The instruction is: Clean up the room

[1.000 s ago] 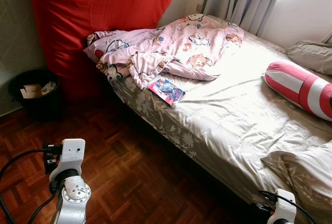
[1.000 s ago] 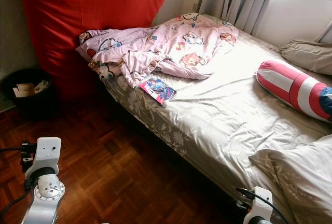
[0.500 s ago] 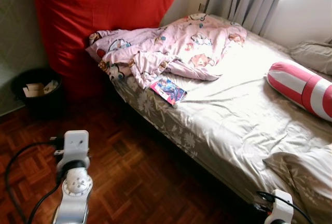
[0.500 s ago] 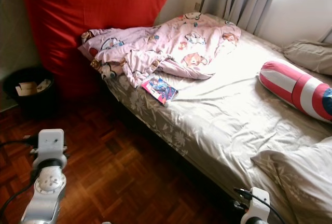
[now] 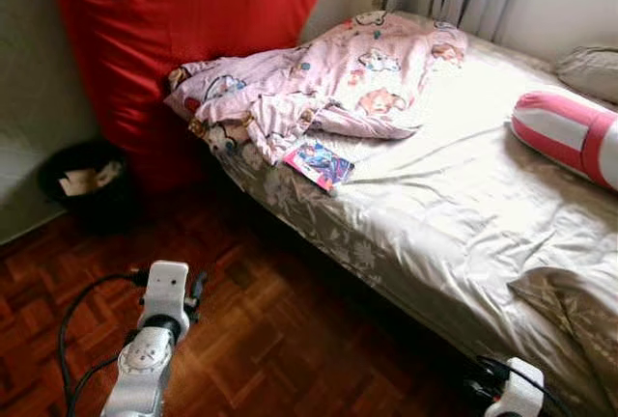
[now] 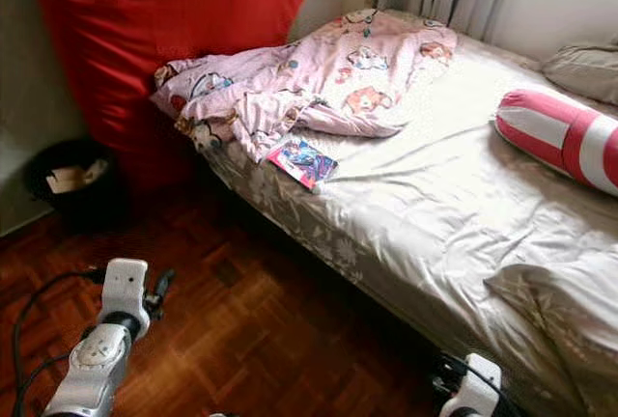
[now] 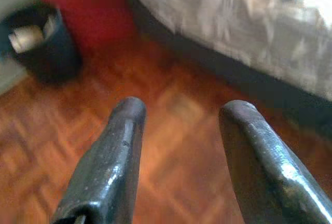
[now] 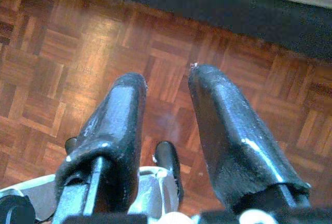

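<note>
- A small colourful book [image 5: 319, 163] lies flat on the bed [image 5: 454, 205], close to its near edge, well ahead of the left pincer [image 7: 179, 115] and up to its right.
- Just beyond the book, a crumpled pink cartoon-print blanket [image 5: 309, 89] spreads across the bed's foot end, against a red upright mattress [image 5: 183, 31].
- A red-and-white striped bolster [image 5: 570, 132] rests farther along the bed, well ahead of the right pincer [image 8: 166, 92].
- A black waste bin [image 5: 89, 185] holding paper stands on the parquet floor [image 5: 261, 320], ahead of the left pincer and to its left.
- Left pincer: fingers spread apart, empty, low over the floor.
- Right pincer: fingers slightly parted, empty, pointing down at the floor beside the bed.
</note>
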Available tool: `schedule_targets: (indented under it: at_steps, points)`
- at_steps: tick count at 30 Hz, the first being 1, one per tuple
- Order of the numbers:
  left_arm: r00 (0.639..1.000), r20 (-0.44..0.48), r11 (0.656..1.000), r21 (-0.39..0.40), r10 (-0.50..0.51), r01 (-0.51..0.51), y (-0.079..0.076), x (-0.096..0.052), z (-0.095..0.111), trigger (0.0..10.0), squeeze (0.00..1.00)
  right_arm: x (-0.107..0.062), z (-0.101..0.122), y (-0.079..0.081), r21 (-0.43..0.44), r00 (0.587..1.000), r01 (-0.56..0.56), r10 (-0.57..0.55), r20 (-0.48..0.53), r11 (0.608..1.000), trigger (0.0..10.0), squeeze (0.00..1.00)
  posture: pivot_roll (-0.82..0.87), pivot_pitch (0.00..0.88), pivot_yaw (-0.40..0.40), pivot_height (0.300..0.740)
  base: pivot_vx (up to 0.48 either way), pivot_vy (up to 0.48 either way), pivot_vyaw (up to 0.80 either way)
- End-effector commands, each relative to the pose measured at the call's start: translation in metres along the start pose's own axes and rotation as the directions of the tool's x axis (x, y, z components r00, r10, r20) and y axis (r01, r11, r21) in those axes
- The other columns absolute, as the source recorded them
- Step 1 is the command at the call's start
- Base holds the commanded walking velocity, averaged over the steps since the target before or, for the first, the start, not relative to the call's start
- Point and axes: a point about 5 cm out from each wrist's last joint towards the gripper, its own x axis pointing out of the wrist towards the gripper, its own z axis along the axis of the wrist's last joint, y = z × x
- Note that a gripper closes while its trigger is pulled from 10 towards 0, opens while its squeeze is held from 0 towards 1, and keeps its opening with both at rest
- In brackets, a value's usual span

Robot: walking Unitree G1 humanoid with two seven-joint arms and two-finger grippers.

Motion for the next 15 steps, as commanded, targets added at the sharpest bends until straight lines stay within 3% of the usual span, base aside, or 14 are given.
schedule_targets:
  at_steps: [1, 8, 9, 14, 15]
  points:
    - [0.986, -0.167, 0.998, -0.056, 0.023, -0.033, 0.002, -0.009, -0.037, 10.0, 0.0, -0.003, -0.01, -0.005, 0.014, 0.999, 0.035, -0.035, -0.024, 0.999, 10.0, 0.0, 0.04, 0.03, -0.029, 0.74, 0.0, 0.0, 0.0]
    - [0.943, -0.332, 0.994, -0.101, 0.003, -0.038, -0.009, -0.025, -0.073, 10.0, 0.0, -0.003, -0.018, -0.003, -0.023, 0.998, 0.041, -0.042, -0.055, 0.999, 10.0, 0.0, 0.04, 0.0, -0.035, 0.74, 0.0, 0.0, 0.0]
    - [0.921, -0.388, 0.994, -0.107, -0.023, -0.02, -0.016, -0.032, -0.086, 10.0, 0.0, -0.003, -0.017, -0.003, -0.024, 0.997, 0.053, -0.054, -0.048, 0.998, 10.0, 0.0, 0.03, 0.0, -0.025, 0.74, 0.0, 0.0, 0.0]
    - [0.914, -0.403, 0.994, -0.112, -0.036, -0.01, -0.019, -0.034, -0.09, 10.0, 0.0, -0.002, -0.009, -0.005, -0.012, 0.996, 0.086, -0.086, 0.006, 0.996, 10.0, 0.0, 0.02, 0.0, -0.01, 0.74, 0.0, 0.0, 0.0]
    - [0.915, -0.401, 0.994, -0.113, -0.036, -0.01, -0.019, -0.035, -0.091, 10.0, 0.0, -0.002, -0.002, -0.005, -0.003, 0.991, 0.119, -0.118, 0.056, 0.993, 10.0, 0.0, 0.02, 0.0, -0.006, 0.74, 0.0, 0.0, 0.0]
